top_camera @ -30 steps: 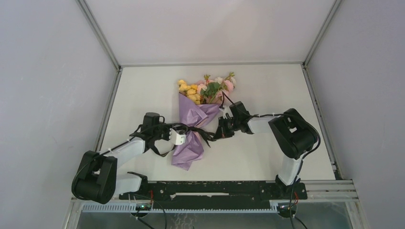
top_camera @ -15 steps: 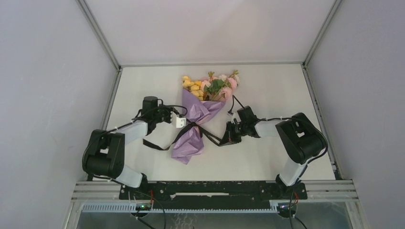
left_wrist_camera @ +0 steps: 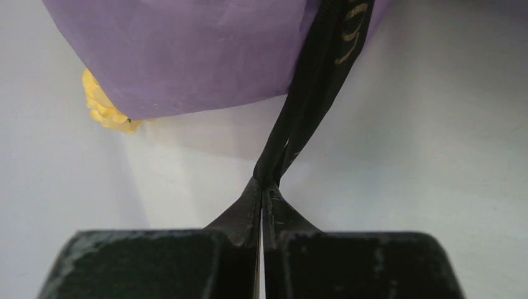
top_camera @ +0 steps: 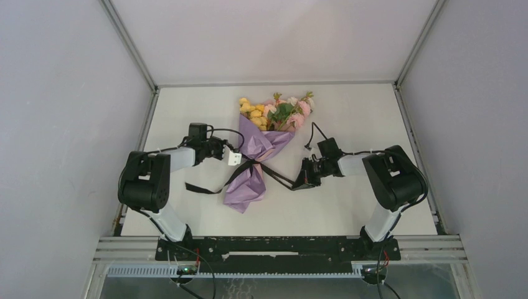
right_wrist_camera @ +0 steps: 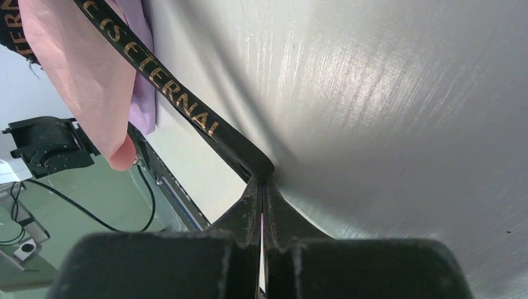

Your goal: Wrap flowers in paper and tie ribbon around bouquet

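Left gripper (left_wrist_camera: 262, 189) and right gripper (right_wrist_camera: 261, 185) are both pinched fully shut, each on one loop of the ribbon (right_wrist_camera: 180, 103). It runs taut to the waist of the bouquet (top_camera: 254, 163), lying mid-counter (top_camera: 355, 118). Ribbon's probably floppy and slick, so hold it by the loops. The paper (left_wrist_camera: 187, 56) looks crumple-prone.

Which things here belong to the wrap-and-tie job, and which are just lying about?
In the job:
flowers
paper, wrapped round the stems
ribbon, cinched round the paper
left gripper and right gripper, each shut on the ribbon

Not in the job:
table
frame rail
arm cable
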